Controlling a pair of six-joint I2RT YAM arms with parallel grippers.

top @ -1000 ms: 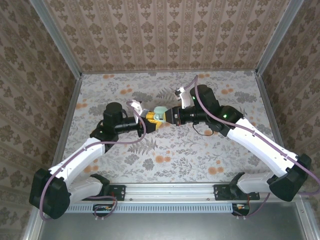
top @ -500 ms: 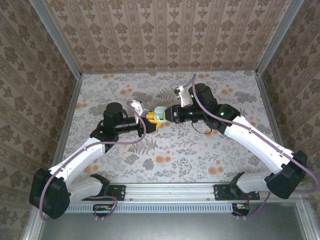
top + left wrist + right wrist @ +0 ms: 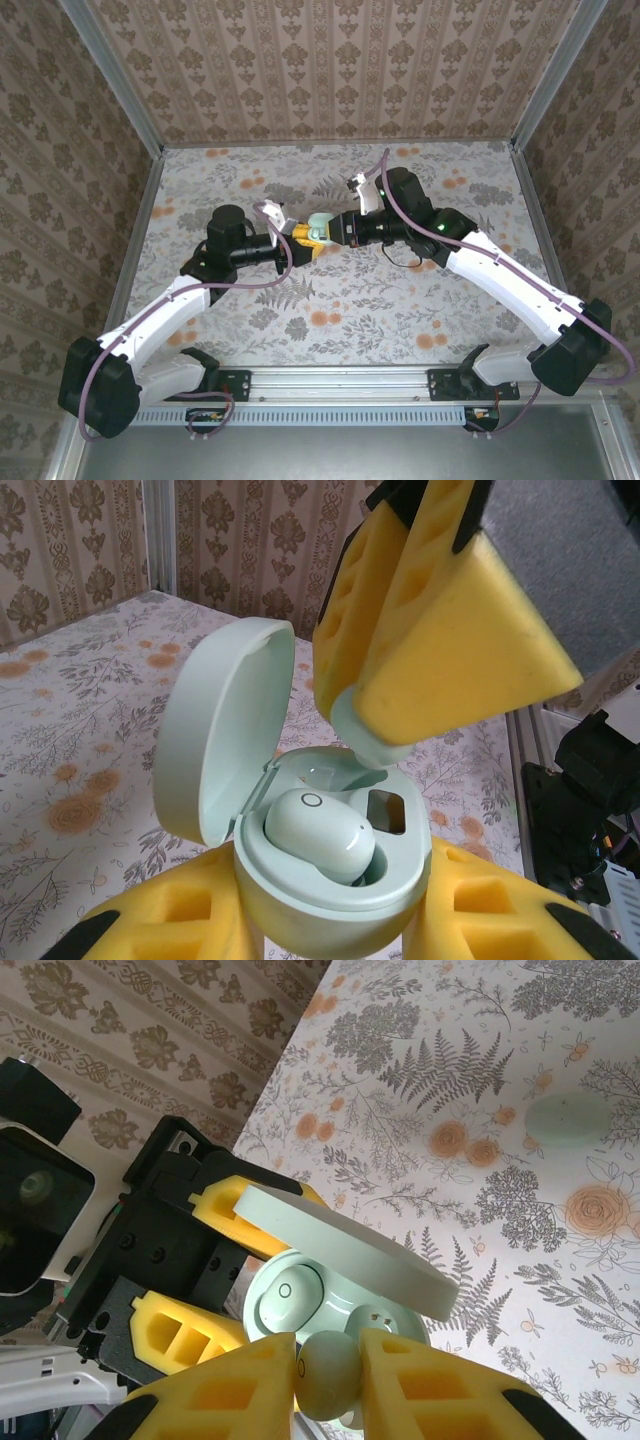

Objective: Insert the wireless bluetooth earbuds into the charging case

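- Your left gripper (image 3: 300, 240) is at the centre-left of the floral surface (image 3: 330, 320), reaching toward the right arm; in the left wrist view its yellow foam pads (image 3: 170, 925) are clamped on either side of the charging case (image 3: 330, 875), so it is gripping the case by its lower body
- You will find the charging case (image 3: 318, 230) between the two grippers, over the middle of the surface; it is pale mint green and its lid (image 3: 225, 730) is hinged open, standing up on the left side of the body in the left wrist view; in the right wrist view the lid (image 3: 340, 1245) tilts over the top of the case
- One earbud (image 3: 318, 832) is already seated in the case, lying in the socket nearer your left gripper; you can see the small ring mark on its top, and it shows again in the right wrist view (image 3: 285, 1300); the socket beside it (image 3: 385, 810) is unfilled
- The second earbud (image 3: 365, 735) is pinched between the yellow pads of your right gripper (image 3: 328, 1380); it sits just above the far rim of the case, over the unfilled socket; I cannot tell whether it touches the case
- Your right gripper (image 3: 340, 230) comes in from the right and meets the case tip to tip with the left one; it is closed on that earbud (image 3: 327, 1375)
- Farther right in the right wrist view, a pale green oval shows on the surface, well apart from the case; I cannot tell what it is
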